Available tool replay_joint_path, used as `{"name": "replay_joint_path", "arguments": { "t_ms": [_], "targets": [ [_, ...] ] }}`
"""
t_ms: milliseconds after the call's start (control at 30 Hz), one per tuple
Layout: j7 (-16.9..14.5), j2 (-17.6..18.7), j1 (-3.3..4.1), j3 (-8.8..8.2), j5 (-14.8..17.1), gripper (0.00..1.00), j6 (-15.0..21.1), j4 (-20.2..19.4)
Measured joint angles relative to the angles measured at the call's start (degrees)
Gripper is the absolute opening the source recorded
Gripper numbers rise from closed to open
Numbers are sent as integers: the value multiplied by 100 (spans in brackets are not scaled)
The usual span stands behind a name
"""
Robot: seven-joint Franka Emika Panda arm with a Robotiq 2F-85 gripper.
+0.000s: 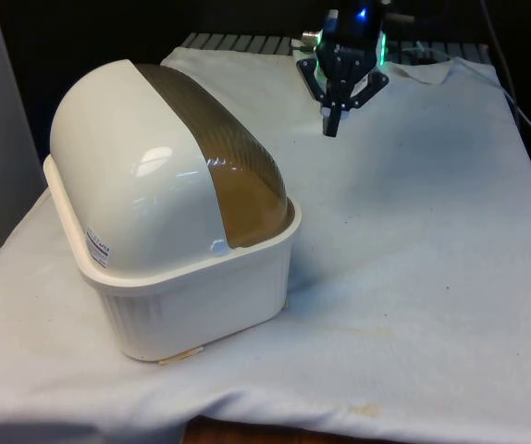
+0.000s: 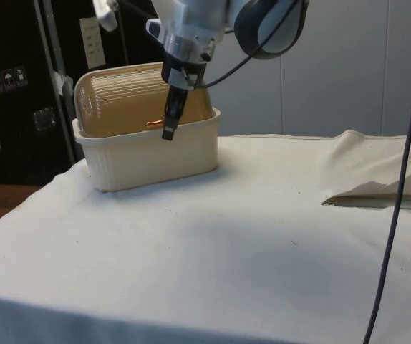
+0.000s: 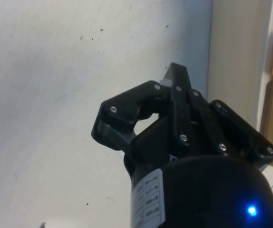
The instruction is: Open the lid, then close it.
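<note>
Pressed together with nothing between them, the black fingers (image 1: 331,120) point down over the white cloth (image 1: 413,240), held in the air above the surface. In the side view the fingers (image 2: 170,122) hang in front of the bread box (image 2: 148,143), level with its rim. The bread box (image 1: 168,222) stands on the cloth at the front view's left, a cream tub with ribbed walls and a rounded top. Its brown translucent roll lid (image 1: 228,157) is down, curving over to the tub's rim. A small orange-brown handle (image 2: 155,123) shows on the lid in the side view. In the wrist view the fingers (image 3: 177,90) sit beside the tub's cream wall (image 3: 236,57), apart from it.
</note>
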Motion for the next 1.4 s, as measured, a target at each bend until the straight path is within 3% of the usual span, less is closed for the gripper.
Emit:
{"name": "replay_joint_path", "arguments": {
  "t_ms": [667, 1133, 1400],
  "targets": [
    [-945, 178, 0, 0, 0, 0, 92, 0],
    [-1392, 252, 0, -40, -17, 0, 195, 29],
    [-1513, 258, 0, -92, -241, 0, 201, 52]
  ]
}}
